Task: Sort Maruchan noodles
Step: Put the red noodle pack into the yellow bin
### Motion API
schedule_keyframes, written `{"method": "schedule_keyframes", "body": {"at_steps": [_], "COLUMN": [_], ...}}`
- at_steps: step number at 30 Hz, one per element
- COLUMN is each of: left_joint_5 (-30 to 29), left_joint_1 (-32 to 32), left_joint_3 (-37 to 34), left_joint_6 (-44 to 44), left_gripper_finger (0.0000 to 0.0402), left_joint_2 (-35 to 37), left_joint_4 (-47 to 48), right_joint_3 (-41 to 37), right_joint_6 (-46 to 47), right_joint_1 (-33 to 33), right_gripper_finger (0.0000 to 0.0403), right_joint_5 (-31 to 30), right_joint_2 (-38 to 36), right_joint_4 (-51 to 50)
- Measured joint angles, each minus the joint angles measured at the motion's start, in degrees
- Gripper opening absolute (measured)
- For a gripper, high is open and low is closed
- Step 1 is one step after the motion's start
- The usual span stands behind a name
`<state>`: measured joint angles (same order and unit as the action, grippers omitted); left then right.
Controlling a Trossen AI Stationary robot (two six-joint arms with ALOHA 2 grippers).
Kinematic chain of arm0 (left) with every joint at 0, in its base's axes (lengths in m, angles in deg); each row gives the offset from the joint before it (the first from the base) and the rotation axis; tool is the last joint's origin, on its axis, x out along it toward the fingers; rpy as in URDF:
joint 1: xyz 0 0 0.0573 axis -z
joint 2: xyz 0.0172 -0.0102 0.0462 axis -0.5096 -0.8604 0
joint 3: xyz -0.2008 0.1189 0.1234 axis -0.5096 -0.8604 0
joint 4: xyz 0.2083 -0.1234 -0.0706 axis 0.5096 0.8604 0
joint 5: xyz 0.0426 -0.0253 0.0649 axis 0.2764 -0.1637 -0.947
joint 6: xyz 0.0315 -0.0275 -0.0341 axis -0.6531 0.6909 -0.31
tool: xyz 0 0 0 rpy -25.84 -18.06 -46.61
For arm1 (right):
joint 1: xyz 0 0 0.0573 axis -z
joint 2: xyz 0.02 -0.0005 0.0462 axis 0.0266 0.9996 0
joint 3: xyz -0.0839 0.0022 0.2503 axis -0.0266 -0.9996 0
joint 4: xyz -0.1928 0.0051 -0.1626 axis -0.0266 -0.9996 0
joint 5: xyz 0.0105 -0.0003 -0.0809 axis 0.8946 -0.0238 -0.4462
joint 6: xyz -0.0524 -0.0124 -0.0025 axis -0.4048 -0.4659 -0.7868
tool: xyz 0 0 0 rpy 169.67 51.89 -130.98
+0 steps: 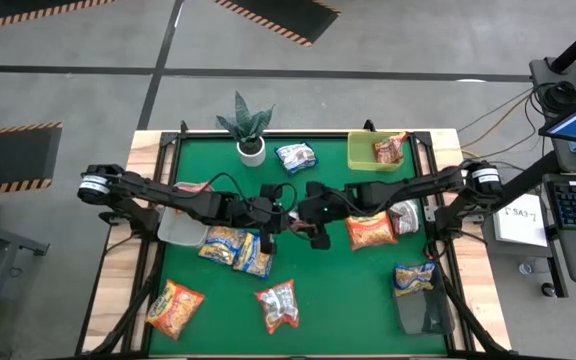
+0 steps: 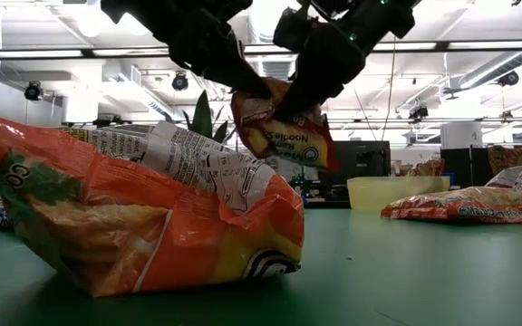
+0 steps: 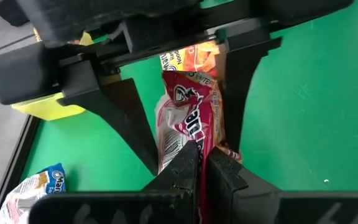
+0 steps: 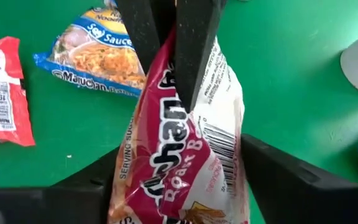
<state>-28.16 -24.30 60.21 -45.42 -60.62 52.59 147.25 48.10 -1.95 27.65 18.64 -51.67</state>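
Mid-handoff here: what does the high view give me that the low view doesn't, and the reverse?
High view only: the whole green table and how the packets are scattered around it. Low view only: the red packet hanging above the table, and a big orange packet close up. Both: left gripper and right gripper meeting at that packet.

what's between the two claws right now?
One red-and-white noodle packet, hanging above the green mat; the low view shows the left claw and right claw both pinching it.
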Motion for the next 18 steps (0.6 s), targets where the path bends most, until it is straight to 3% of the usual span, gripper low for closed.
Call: {"method": "schedule_keyframes", "body": {"at_steps": [10,18], "left_joint_5": [-1.13,-13.14], "left_joint_1": [-0.09,-0.13], "left_joint_3": [0.0,-0.04], "left_joint_6": [0.13,-0.48], "left_gripper_finger": [0.0026,0.007], "left_joint_2": [3.17,12.12], "left_joint_4": [2.26,11.19], "right_joint_3": [1.38,1.27], "right_joint_6": [0.88,3.29], "right_joint_1": [0.11,0.79], "right_gripper_finger": [0.0091,0.0081], "right_joint_5": [-0.25,-0.7], "right_joint_2": [-0.98,-1.88], "right_joint_4": [-4.8,-8.83]}}
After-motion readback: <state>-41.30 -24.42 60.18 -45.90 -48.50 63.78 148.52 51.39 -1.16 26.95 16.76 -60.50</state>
